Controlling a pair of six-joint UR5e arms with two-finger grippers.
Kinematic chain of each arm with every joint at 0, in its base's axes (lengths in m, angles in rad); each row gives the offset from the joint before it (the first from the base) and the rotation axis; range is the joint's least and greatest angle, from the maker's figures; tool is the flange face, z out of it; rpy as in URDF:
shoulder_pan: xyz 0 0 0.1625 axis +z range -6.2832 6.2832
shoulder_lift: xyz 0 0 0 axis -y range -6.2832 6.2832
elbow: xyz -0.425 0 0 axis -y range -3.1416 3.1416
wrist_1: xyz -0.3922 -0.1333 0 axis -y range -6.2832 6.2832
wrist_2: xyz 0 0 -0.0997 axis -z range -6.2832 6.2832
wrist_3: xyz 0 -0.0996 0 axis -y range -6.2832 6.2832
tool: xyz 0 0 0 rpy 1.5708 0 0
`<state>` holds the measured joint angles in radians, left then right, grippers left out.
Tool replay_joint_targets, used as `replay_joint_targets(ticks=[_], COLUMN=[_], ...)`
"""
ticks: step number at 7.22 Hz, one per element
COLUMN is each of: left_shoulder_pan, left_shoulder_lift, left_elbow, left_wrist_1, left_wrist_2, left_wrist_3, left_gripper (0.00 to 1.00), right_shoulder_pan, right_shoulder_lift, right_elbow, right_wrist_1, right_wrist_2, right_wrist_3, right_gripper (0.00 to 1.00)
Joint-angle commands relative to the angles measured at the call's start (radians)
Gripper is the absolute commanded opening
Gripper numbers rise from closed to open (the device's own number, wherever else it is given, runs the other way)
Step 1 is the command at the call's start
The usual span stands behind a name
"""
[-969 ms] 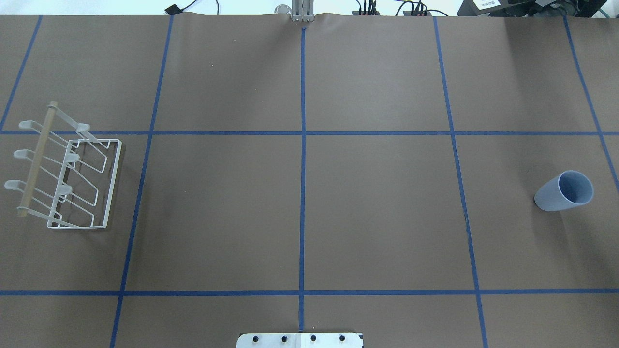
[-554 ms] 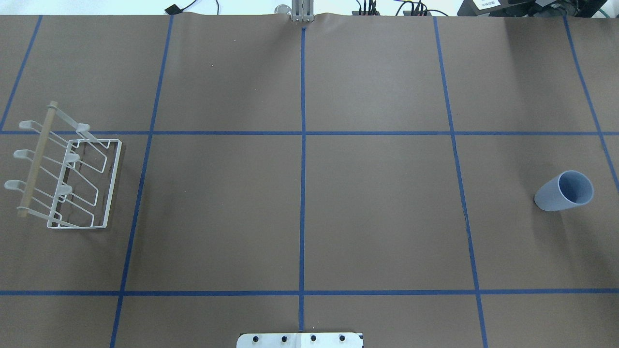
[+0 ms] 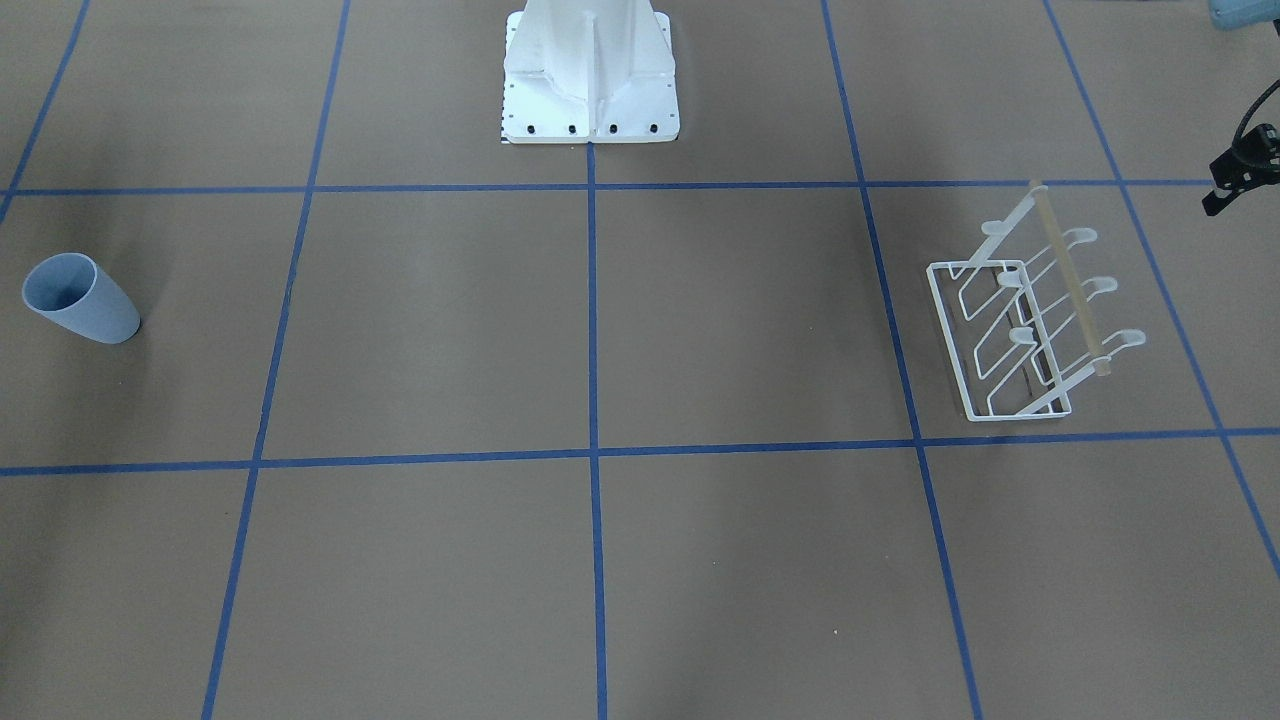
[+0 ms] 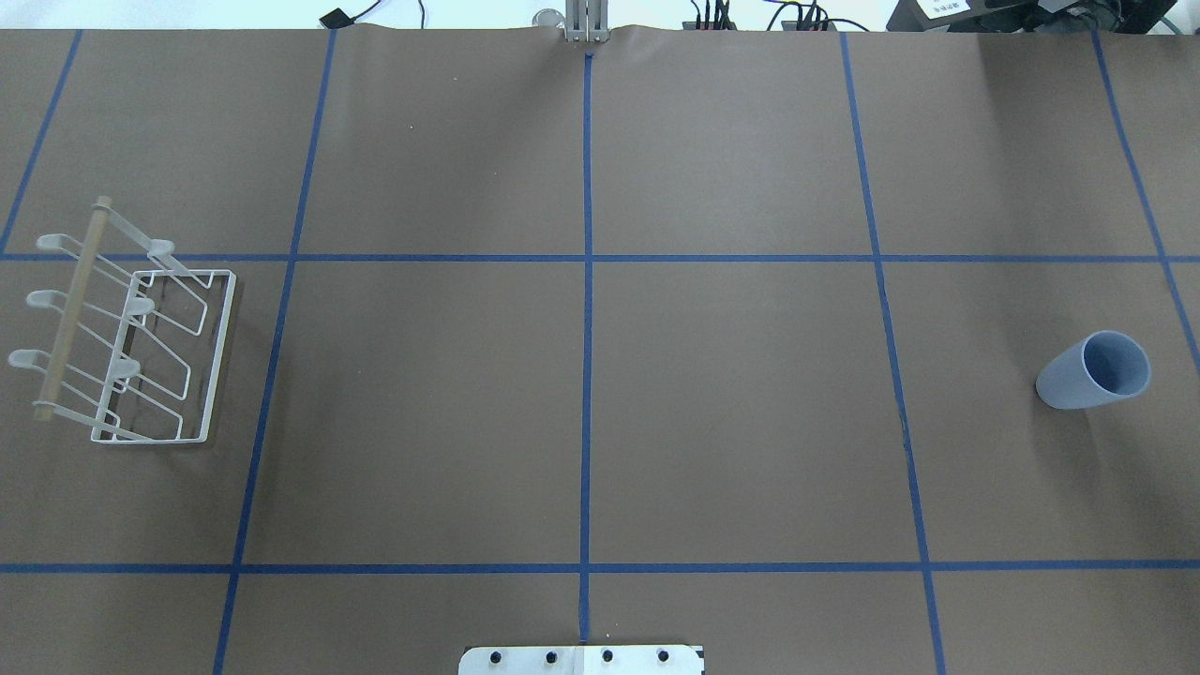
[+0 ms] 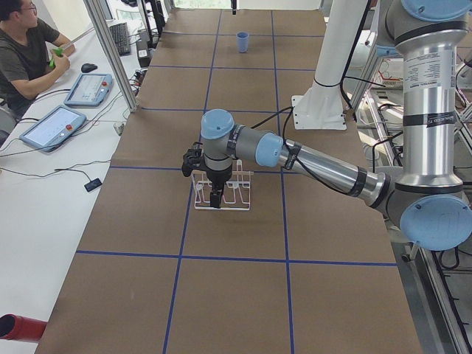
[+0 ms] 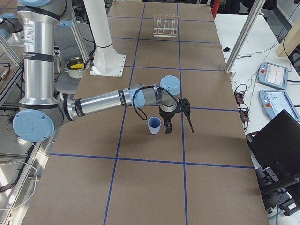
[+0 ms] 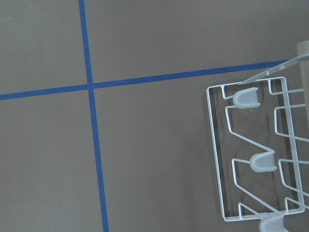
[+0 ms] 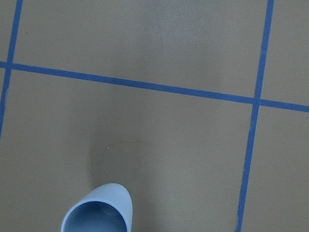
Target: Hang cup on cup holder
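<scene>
- From above, the cup (image 4: pixel 1092 371) stands far right, the cup holder (image 4: pixel 70 314) far left.
- We cannot tell how open the left gripper (image 5: pixel 215 199) or right gripper (image 6: pixel 168 127) is.

Quick headcount: one light blue cup (image 4: pixel 1092 372), just the one. One white wire cup holder (image 4: pixel 220 347), and it has six prongs (image 4: pixel 141 307), three on each side, plus a single wooden bar (image 4: pixel 72 309). Two robot arms total, the left arm (image 5: pixel 324 166) and the right arm (image 6: pixel 98 103), each on its own mount. The blue tape lines (image 4: pixel 586 375) in the overhead view come to seven: five running away from the robot and two running across. Off the table there's one operator (image 5: pixel 26 55), two touchscreen pendants (image 5: pixel 90 87), and one monitor (image 6: pixel 276 140).
</scene>
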<state>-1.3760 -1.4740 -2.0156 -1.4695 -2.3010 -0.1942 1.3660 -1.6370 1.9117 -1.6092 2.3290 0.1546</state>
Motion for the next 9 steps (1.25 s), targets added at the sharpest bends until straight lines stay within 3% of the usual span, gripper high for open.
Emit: replay_joint_targets(ticks=[1, 5, 9], left_shoulder_pan=[0.0, -0.002, -0.002], left_shoulder_lift=[0.0, 0.008, 0.029], left_elbow=[0.0, -0.021, -0.066], left_wrist_1=[0.0, 0.0, 0.006], left_wrist_2=[0.0, 0.003, 0.009], left_wrist_3=[-0.001, 0.001, -0.001], left_gripper=[0.98, 0.98, 0.98], right_shoulder_pan=[-0.011, -0.085, -0.183], right_shoulder_lift=[-0.001, 0.0, -0.038], right_elbow=[0.013, 0.013, -0.016], right_wrist_1=[-0.002, 0.0, 0.121], right_wrist_2=[0.009, 0.009, 0.001], right_wrist_3=[-0.001, 0.099, 0.174], right_gripper=[1.0, 1.0, 1.0])
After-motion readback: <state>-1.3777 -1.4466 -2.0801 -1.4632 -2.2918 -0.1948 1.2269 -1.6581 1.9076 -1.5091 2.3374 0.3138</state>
